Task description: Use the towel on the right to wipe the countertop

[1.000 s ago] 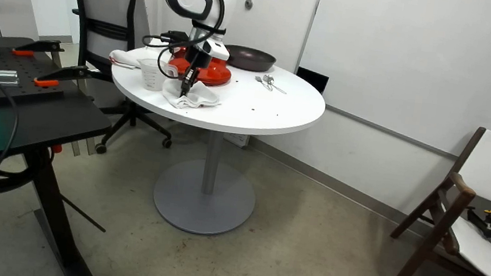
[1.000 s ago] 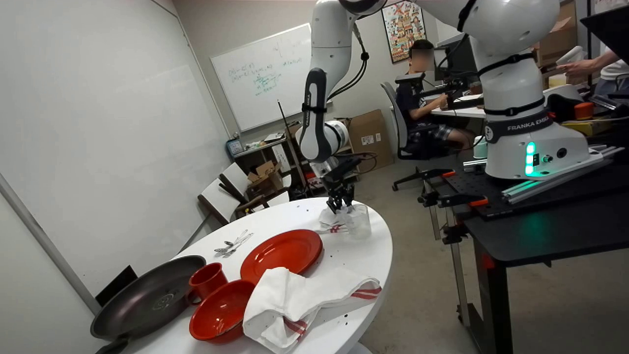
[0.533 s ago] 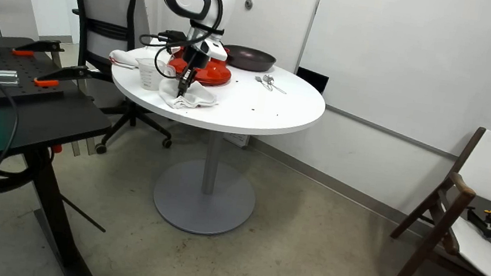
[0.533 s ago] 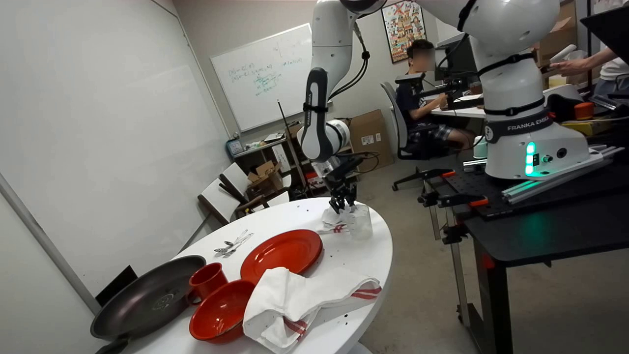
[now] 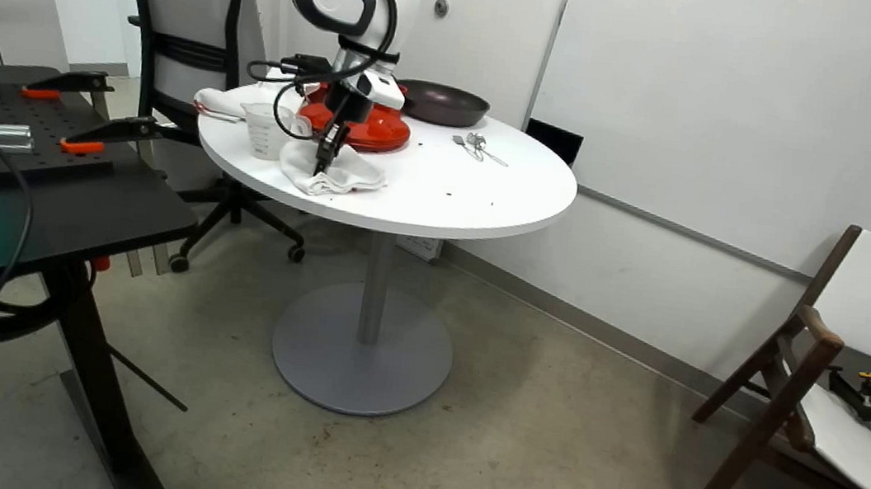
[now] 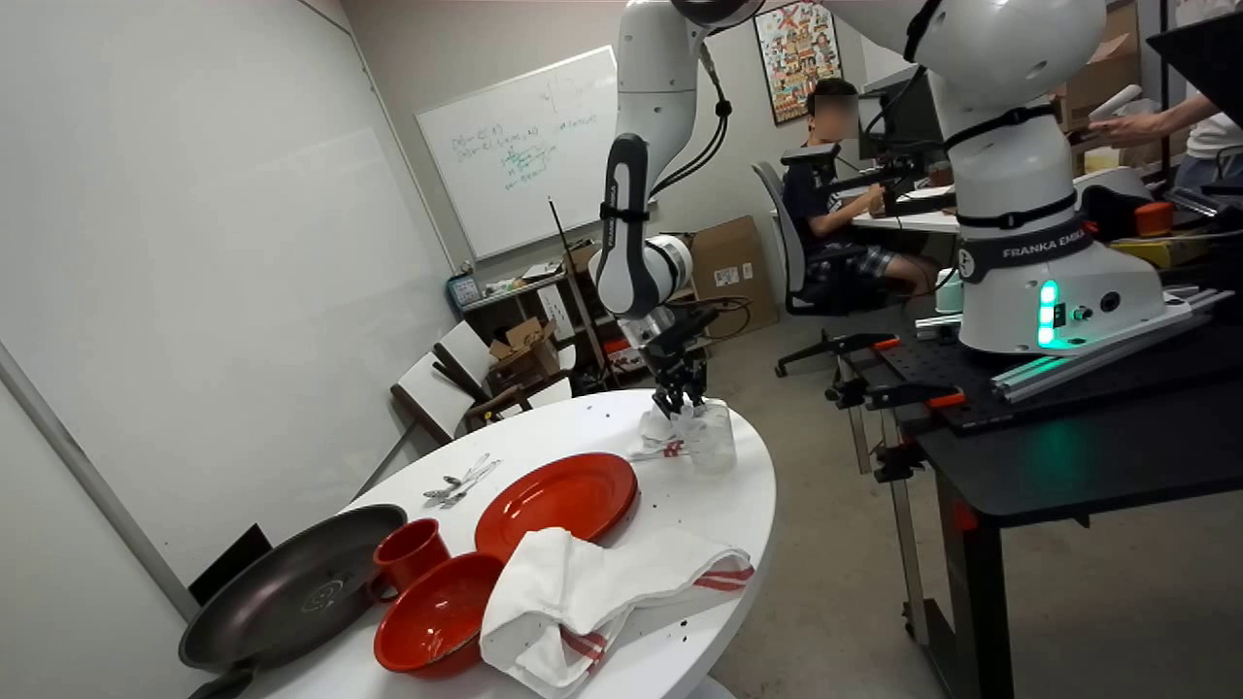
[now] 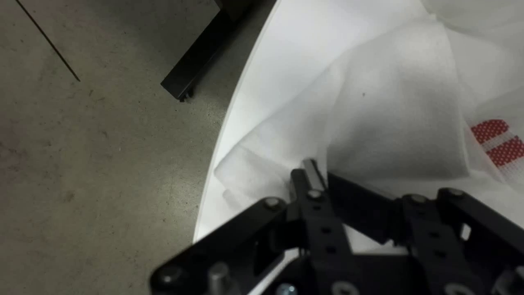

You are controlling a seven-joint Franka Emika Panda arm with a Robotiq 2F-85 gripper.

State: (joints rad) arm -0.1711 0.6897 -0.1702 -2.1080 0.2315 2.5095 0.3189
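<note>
The tool (image 7: 321, 178) points down at the towel (image 7: 397, 110) and is clenched on it, a fold of the thin white cloth pinched in its grip. The towel lies rumpled on the round white tabletop (image 5: 484, 188), one corner just beside the rim, with red marking (two short blocks of it in the wrist view) on one part. A clear measuring cup (image 5: 265, 132) stands upright just beside the towel; whether the two touch, I cannot tell. In an exterior view, a bulkier white cloth (image 6: 592, 582) with red stripes lies heaped near a red plate (image 6: 554, 500), a red bowl (image 6: 437, 621) and a red mug (image 6: 413, 551). A dark frying pan (image 6: 301, 582) sits beside the mug, and metal utensils (image 6: 461, 485) lie together, well apart from the towel. Dark specks (image 6: 684, 637) dot the tabletop.
</note>
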